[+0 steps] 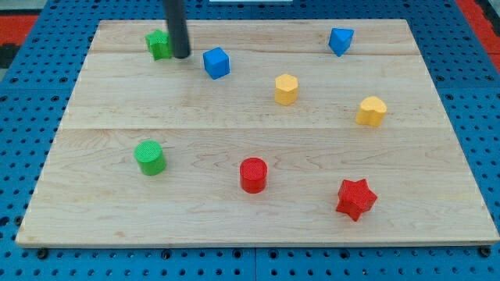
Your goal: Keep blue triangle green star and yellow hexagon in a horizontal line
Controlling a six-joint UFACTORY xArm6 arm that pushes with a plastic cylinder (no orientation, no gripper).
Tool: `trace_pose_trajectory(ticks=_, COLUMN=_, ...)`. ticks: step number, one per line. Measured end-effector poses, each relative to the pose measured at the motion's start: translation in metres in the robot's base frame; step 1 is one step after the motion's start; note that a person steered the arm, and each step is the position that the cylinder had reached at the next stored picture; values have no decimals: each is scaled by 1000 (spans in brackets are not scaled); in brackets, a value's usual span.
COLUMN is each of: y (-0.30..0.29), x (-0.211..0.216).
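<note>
Pale wooden board (258,226) resting on a blue perforated table (23,156), eight coloured blocks scattered on it. The arm ends in a plain dark rod with no jaws to open or close; its tip (181,56) stands at the view's top left, touching or just beside the right flank of the green star (158,44), which the rod partly hides. A blue cube (216,62) lies near the tip on the view's right. The blue triangle (340,40) sits well apart at the view's top right, roughly level with the star. The yellow hexagon (287,89) lies lower, between cube and triangle. A yellow heart-like block (372,112) is at right; a green cylinder (149,158), red cylinder (253,175) and red star (355,198) occupy the view's bottom half.
</note>
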State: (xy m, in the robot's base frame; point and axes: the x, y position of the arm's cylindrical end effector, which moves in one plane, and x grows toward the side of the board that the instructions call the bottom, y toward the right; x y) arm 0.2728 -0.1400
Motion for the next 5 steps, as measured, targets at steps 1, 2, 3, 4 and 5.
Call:
trace_pose_trajectory(ticks=1, y=-38, x=-11)
trace_pose_trajectory(ticks=2, y=-35, x=-11)
trace_pose_trajectory(ticks=3, y=-29, x=-11)
trace_pose_trajectory(ticks=4, y=-29, x=-11)
trace_pose_trajectory(ticks=5, y=-27, x=-10)
